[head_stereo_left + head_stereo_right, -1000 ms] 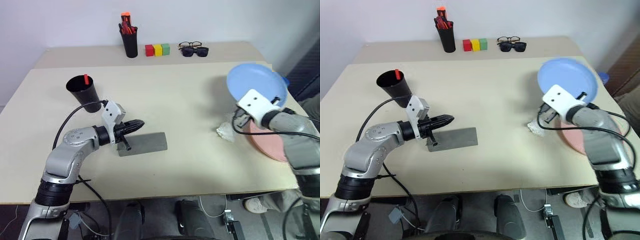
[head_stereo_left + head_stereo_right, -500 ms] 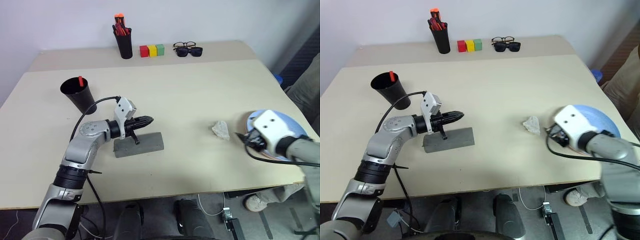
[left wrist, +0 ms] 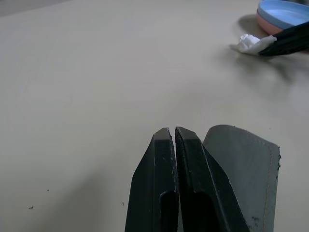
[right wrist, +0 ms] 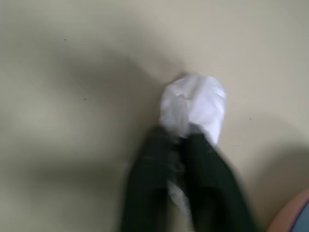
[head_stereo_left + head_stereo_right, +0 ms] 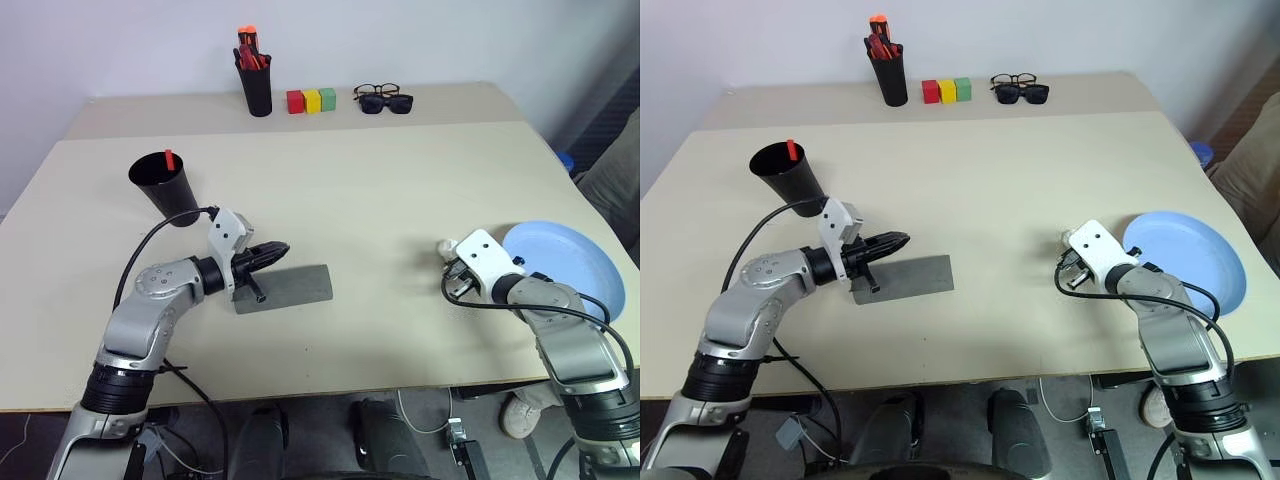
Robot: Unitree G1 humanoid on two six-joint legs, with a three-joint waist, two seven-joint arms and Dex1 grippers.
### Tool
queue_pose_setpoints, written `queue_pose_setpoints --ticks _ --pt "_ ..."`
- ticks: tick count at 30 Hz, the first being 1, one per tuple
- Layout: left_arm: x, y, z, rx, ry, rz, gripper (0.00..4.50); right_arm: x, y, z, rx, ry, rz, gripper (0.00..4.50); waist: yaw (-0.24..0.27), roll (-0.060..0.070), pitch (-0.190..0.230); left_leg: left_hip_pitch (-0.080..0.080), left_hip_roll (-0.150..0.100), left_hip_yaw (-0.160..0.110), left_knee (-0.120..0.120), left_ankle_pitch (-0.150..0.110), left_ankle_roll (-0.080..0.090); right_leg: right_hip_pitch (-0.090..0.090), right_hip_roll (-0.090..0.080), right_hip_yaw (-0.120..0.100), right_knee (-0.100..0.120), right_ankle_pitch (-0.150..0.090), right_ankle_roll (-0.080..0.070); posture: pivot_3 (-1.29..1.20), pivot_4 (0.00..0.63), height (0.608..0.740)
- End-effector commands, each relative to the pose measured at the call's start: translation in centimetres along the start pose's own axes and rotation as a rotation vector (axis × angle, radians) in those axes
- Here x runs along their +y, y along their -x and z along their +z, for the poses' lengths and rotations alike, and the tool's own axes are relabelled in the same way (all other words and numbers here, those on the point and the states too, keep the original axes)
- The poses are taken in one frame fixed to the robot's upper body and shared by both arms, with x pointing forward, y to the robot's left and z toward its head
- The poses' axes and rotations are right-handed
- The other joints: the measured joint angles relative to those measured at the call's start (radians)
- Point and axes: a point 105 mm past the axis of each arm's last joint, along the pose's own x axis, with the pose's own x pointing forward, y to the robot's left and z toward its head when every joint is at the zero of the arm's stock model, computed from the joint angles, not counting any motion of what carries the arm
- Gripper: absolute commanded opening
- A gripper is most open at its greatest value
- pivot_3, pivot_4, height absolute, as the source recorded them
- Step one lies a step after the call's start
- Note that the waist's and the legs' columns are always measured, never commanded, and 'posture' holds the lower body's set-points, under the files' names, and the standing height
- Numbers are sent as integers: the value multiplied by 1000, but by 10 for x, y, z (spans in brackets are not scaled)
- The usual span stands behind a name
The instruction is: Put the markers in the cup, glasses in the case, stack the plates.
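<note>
Beige table holds the case under the shut left gripper. Right gripper, seemingly pinching a white wad, sits beside blue plate on pink. Cup holds a marker.

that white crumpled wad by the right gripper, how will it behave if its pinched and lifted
The crumpled white wad looks like tissue or thin plastic, so it probably squashes between the right gripper's fingers rather than resisting. It seems very light, so a nudge would likely skid it across the table. Its irregular creases suggest it won't roll.
</note>
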Motion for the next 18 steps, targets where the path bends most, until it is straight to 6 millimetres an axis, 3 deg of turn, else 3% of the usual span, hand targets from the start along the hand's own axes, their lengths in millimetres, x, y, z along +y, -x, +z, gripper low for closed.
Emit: queue_pose_setpoints --ticks 1,6,9,12,15,18 --pt "-2 -3 10 -36 -17 -16 98 -32 17 16 -43 45 -141 38 0 0 0 0 0 0 0 0 0 0 0 0 0 0 0 0 150 740" --pt "5 -12 13 -65 -8 2 98 -87 47 19 -19 10 -387 38 3 0 0 0 0 0 0 0 0 0 0 0 0 0 0 0 150 740" --pt "10 -18 15 -92 4 25 98 -99 59 -2 97 22 -448 935 11 0 0 0 0 0 0 0 0 0 0 0 0 0 0 0 150 740" --pt "11 -23 16 -104 0 33 98 -100 60 -12 138 19 -452 2358 13 0 0 0 0 0 0 0 0 0 0 0 0 0 0 0 150 740" --pt "17 -21 17 -113 -14 71 98 -101 56 -7 120 60 -460 3859 12 0 0 0 0 1 0 0 0 0 0 1 0 0 0 0 150 740" --pt "26 -12 18 -128 -12 138 98 -100 47 9 45 74 -439 3859 12 0 0 1 0 1 0 0 0 0 0 1 0 0 0 0 150 740"
